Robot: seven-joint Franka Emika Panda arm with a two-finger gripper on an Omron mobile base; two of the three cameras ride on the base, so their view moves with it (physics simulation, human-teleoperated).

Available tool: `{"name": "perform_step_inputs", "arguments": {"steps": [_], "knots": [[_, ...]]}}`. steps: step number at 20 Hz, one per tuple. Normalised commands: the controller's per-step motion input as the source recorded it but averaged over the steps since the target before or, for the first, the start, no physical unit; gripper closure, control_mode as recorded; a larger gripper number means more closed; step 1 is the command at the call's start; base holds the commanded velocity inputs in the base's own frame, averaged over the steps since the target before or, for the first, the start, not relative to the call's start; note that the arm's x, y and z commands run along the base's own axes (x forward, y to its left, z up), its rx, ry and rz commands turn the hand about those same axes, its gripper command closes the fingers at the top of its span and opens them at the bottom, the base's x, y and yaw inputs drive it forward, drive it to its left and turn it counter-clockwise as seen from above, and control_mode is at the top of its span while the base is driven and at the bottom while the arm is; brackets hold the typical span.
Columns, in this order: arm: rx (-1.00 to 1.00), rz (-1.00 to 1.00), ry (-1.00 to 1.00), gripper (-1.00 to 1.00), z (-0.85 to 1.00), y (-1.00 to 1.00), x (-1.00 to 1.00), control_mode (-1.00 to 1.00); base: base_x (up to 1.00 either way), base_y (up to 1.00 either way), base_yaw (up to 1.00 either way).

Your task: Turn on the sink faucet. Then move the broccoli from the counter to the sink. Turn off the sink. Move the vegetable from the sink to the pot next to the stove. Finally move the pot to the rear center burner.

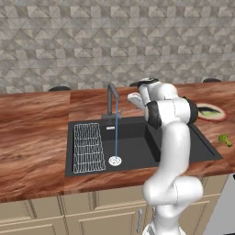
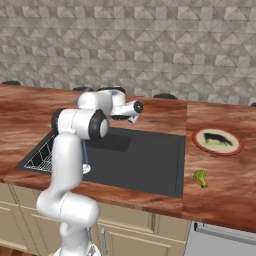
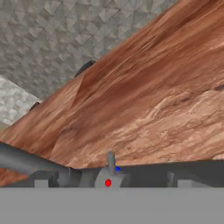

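The grey faucet [image 1: 111, 98] stands behind the black sink [image 1: 137, 143], and a thin stream of water [image 1: 116, 133] runs from its spout to the drain. My gripper [image 1: 134, 100] hangs just right of the faucet, over the sink's back edge. In the hand view, the gripper [image 3: 109, 183] is open, with its tips wide apart on either side of the faucet handle [image 3: 110, 161] and nothing held. The broccoli [image 1: 225, 139] [image 2: 200, 176] lies on the counter right of the sink. The pot is out of view.
A wire rack [image 1: 88, 147] lies in the left part of the basin. A red-rimmed plate [image 2: 217, 141] with something dark and green on it sits on the counter behind the broccoli. The tiled wall rises behind the wooden counter [image 1: 32, 133].
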Motion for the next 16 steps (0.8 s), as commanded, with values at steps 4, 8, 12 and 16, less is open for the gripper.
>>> {"name": "perform_step_inputs", "arguments": {"steps": [4,8,12,16], "knots": [[-0.01,0.0,-0.08,-1.0,0.13,-0.53,-1.0,-1.0,0.0,0.0,0.0],[-0.06,0.0,-0.04,-1.0,0.21,-0.42,-1.0,-1.0,0.0,0.0,0.0],[-0.09,0.0,-0.03,-1.0,0.33,-0.44,-0.98,-1.0,0.0,0.0,0.0],[-0.09,0.0,0.0,-1.0,0.39,-0.49,-0.89,-1.0,0.0,0.0,0.0]]}}
